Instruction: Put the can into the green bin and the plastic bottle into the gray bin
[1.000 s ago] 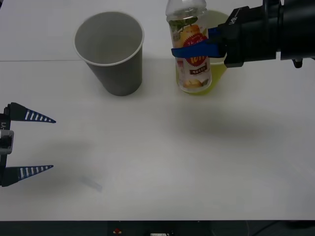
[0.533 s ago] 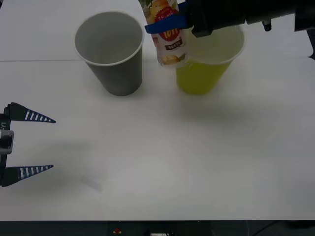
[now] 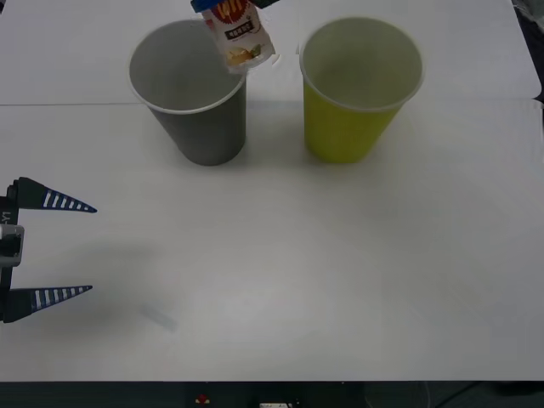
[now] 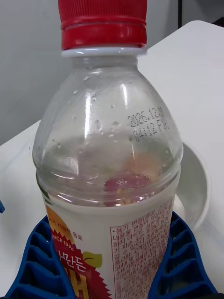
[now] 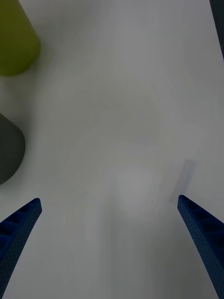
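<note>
Bottle over gray bin, not dropped yet.
Your right gripper clamps the clear red-capped plastic bottle above the gray tapered bin's rim; left gripper idles, spread; yellow-green bin looks empty.

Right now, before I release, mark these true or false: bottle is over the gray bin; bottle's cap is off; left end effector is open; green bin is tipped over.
1. The plastic bottle hangs over the gray bin: true, above its far rim.
2. Its cap is off: false, the red cap is on.
3. The left end effector is open: true, idle near the table's left edge.
4. The green bin is tipped over: false, it stands upright.
</note>
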Tool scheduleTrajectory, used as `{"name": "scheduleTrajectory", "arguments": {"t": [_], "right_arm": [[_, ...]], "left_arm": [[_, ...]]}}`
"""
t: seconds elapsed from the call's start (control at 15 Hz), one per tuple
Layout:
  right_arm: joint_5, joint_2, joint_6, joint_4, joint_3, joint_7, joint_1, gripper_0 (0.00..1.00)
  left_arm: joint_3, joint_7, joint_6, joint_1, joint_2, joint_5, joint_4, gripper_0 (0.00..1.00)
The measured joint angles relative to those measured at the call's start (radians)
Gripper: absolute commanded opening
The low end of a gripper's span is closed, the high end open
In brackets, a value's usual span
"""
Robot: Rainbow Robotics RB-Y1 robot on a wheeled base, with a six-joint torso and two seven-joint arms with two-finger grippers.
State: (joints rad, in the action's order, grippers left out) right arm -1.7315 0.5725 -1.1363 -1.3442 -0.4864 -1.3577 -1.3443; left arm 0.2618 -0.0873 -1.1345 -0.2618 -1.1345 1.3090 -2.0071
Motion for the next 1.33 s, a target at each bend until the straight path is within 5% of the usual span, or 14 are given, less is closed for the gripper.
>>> {"name": "scheduleTrajectory", "arguments": {"t": [0.53,0.93,1.0,1.13,1.2,1.33], "right_arm": [[-0.104,-0.210,0.010,0.374,-0.086,0.032,-0.207,0.00],[-0.135,-0.254,0.107,0.433,-0.151,0.038,-0.227,0.04],[-0.136,-0.254,0.107,0.433,-0.152,0.040,-0.227,0.21],[-0.134,-0.254,0.107,0.433,-0.152,0.044,-0.227,0.92],[-0.131,-0.254,0.108,0.433,-0.152,0.047,-0.227,1.00],[-0.118,-0.253,0.108,0.433,-0.152,0.049,-0.226,1.00]], "left_arm": [[0.000,0.000,0.000,0.000,0.000,0.000,0.000,1.00],[0.000,0.000,0.000,0.000,0.000,0.000,0.000,1.00],[0.000,0.000,0.000,0.000,0.000,0.000,0.000,1.00],[0.000,0.000,0.000,0.000,0.000,0.000,0.000,1.00],[0.000,0.000,0.000,0.000,0.000,0.000,0.000,1.00],[0.000,0.000,0.000,0.000,0.000,0.000,0.000,1.00]]}}
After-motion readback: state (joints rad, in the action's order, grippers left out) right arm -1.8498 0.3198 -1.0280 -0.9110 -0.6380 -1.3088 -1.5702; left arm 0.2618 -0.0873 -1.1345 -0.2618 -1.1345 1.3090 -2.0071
